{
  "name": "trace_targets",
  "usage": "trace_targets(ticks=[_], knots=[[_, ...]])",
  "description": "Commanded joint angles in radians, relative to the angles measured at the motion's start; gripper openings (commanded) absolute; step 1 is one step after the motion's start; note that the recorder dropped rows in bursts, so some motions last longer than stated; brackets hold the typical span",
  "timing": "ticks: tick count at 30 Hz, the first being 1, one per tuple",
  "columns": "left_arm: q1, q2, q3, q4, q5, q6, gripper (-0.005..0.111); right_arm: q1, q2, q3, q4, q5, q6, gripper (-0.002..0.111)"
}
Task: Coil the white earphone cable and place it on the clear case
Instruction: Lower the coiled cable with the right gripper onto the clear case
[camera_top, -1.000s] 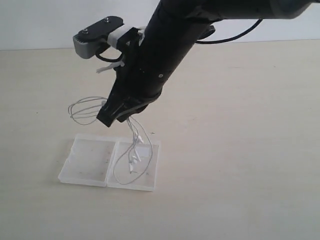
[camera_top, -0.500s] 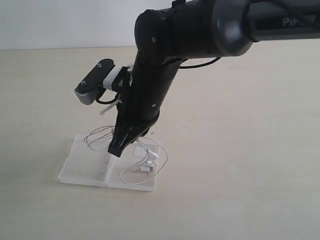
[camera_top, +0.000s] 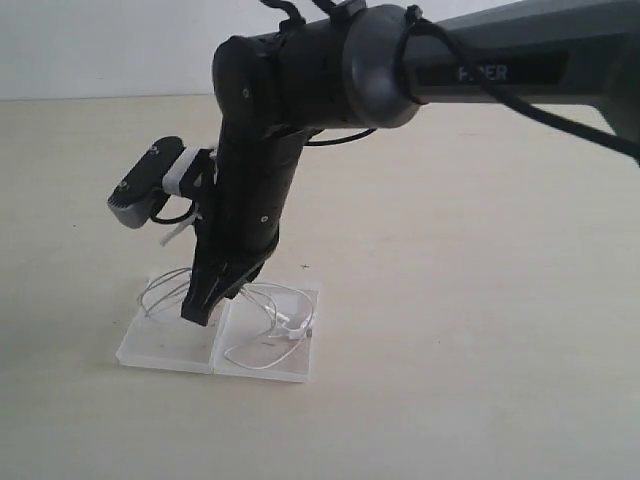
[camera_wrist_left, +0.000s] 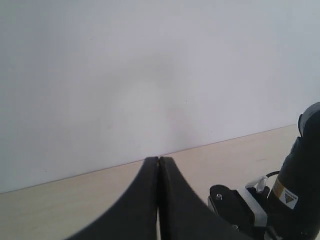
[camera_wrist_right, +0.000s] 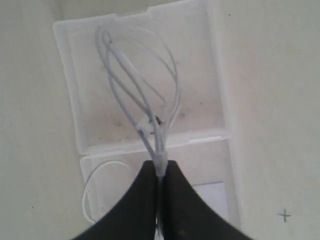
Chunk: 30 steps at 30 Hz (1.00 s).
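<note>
Clamped on the white earphone cable (camera_wrist_right: 145, 124): right gripper (camera_wrist_right: 159, 167), two black fingers pressed together with a gathered bunch of strands pinched between the tips. In the exterior view, same right gripper (camera_top: 197, 310) at lower left of centre, pointing steeply down, tips just over the left half of the clear case (camera_top: 160, 340) close to the hinge. One grey wrist camera (camera_top: 140, 190) jutting out left of the arm.

One white earphone cable (camera_top: 270, 320), fanned out both ways from the pinch: thin loops over the left half of the case, a wider loop with small white earbud pieces lying on the right half. Loops overlapping; exact number not readable.

One clear case (camera_wrist_right: 200, 65), opened flat, two rectangular halves side by side. One white square sticker (camera_wrist_right: 210, 192) on the half next to the fingers; most loops over the other half. One pale table (camera_top: 480, 300) beneath, with one small cross mark (camera_top: 305, 266) just above the case.

Left gripper (camera_wrist_left: 158, 161): two dark fingers closed tip to tip, nothing between, set against one white wall (camera_wrist_left: 150, 75).
</note>
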Motion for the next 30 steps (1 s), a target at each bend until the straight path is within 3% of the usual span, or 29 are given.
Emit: trace_targets(ticks=[1,14,16,19,23,26,30], knots=[[0.001,-0.006,0.002,0.009,-0.014,-0.004,0.0,0.022,0.025,-0.008,-0.045,-0.02,-0.005,0.0],[0.001,-0.006,0.002,0.009,-0.014,-0.004,0.0,0.022,0.078,-0.008,-0.056,-0.022,0.009,0.001],[0.001,-0.006,0.002,0.009,-0.014,-0.004,0.0,0.022,0.078,-0.008,-0.056,-0.022,0.022,0.007],[0.001,-0.006,0.002,0.009,-0.014,-0.004,0.0,0.022,0.077,-0.008,-0.056,0.013,0.021,0.027],[0.001,-0.006,0.002,0.009,-0.014,-0.007,0.0,0.022,0.073,-0.021,-0.052,0.077,0.021,0.046],[0.001,-0.006,0.002,0.009,-0.014,-0.007,0.0,0.022,0.041,-0.028,-0.05,0.089,0.021,0.055],[0.001,-0.006,0.002,0.009,-0.014,-0.007,0.0,0.022,0.005,-0.03,-0.048,0.09,0.021,0.059]])
